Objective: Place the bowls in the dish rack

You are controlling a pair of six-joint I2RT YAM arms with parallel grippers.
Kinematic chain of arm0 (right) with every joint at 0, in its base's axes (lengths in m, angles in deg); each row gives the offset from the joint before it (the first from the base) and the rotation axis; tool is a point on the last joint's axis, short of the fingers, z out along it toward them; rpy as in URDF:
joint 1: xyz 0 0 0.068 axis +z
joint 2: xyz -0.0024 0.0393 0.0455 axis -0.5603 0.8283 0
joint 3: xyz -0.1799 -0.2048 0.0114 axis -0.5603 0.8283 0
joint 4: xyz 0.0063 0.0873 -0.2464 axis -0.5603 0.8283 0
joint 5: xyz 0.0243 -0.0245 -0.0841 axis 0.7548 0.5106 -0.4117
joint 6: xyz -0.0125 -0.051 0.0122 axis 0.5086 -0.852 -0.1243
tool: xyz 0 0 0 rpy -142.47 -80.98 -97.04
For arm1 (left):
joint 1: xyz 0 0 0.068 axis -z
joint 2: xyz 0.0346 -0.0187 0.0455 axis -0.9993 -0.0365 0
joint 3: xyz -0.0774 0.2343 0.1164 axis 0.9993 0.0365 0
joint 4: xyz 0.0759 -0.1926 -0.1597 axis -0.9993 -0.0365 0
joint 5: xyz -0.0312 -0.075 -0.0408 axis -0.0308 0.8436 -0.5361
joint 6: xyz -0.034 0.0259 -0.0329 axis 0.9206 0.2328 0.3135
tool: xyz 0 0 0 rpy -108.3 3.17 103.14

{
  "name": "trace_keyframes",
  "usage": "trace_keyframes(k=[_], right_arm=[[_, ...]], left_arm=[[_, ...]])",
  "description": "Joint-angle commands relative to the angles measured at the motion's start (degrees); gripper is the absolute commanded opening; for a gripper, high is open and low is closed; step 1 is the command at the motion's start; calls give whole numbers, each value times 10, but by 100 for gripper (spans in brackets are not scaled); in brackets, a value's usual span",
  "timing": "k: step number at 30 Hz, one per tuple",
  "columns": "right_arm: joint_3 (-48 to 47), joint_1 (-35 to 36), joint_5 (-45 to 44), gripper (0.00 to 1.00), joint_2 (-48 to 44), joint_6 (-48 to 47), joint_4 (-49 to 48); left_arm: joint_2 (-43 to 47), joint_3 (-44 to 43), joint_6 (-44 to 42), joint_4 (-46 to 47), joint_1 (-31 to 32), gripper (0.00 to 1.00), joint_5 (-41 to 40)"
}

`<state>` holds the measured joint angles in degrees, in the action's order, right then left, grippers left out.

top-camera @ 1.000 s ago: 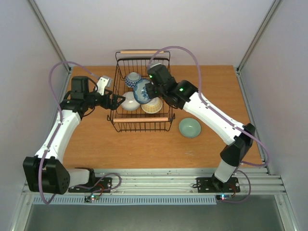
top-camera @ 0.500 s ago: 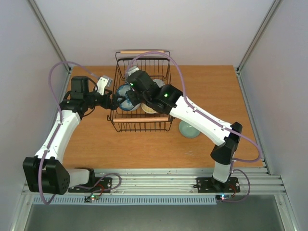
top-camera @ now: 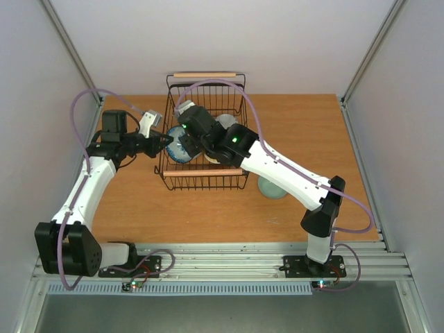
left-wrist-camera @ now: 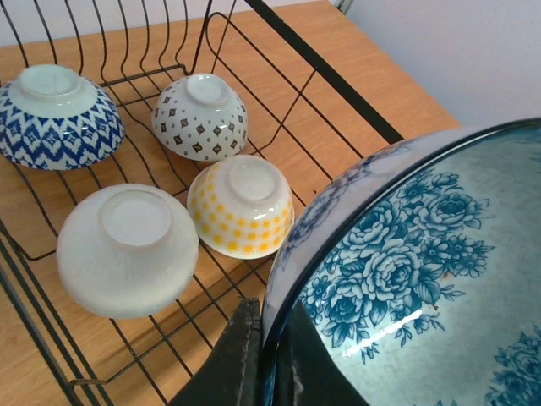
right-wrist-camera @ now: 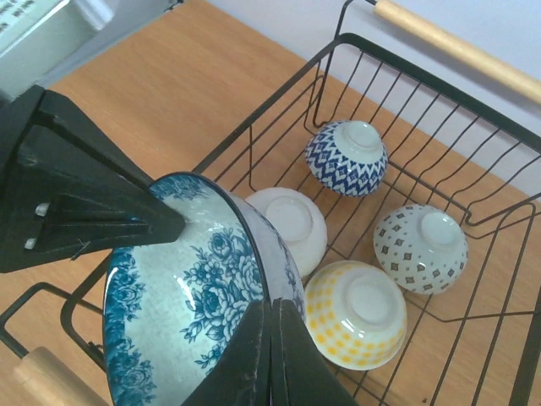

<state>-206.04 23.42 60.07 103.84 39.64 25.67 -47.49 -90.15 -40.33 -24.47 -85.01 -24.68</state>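
Observation:
A blue floral bowl (top-camera: 180, 145) hangs tilted over the left side of the black wire dish rack (top-camera: 202, 173). Both grippers pinch its rim. My left gripper (top-camera: 165, 141) is shut on the rim from the left, seen close up (left-wrist-camera: 269, 355) against the bowl (left-wrist-camera: 406, 279). My right gripper (top-camera: 187, 137) is shut on the same rim (right-wrist-camera: 270, 338) of the bowl (right-wrist-camera: 182, 288). Several bowls lie upside down in the rack: blue zigzag (left-wrist-camera: 55, 118), diamond-patterned (left-wrist-camera: 200, 116), yellow-dotted (left-wrist-camera: 241, 205), plain white (left-wrist-camera: 127, 249). A pale green bowl (top-camera: 271, 188) sits on the table, partly under the right arm.
The rack has wooden bar handles at the back (top-camera: 208, 74) and front. Its wire walls (left-wrist-camera: 321, 76) rise around the bowls. The right arm stretches diagonally across the rack's near right corner. Side walls enclose the wooden table (top-camera: 139, 208).
My right arm carried the blue floral bowl leftward across the rack to the left gripper. The left gripper, open before, has shut on the bowl's rim.

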Motion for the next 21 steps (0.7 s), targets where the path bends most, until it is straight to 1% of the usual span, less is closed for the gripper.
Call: trace_keyframes(k=[1,11,12,13,17,19,21], right_arm=[[-23,5,-9,1,7,-8,-47],[-8,5,-22,1,-1,-9,-54],[-2,5,-22,3,-5,-10,-54],[10,5,-18,7,-12,-12,-58],[104,5,33,42,-78,-25,-121],[146,2,59,56,-112,-25,-149],[180,-1,79,65,-140,-20,-168]], left_arm=[[12,3,-33,10,13,0,96],[19,6,-31,17,13,1,98],[18,6,-29,18,13,1,94],[19,6,-26,18,12,0,90],[25,9,-16,29,5,0,88],[26,12,-12,32,2,1,90],[25,13,-10,35,-2,0,96]])
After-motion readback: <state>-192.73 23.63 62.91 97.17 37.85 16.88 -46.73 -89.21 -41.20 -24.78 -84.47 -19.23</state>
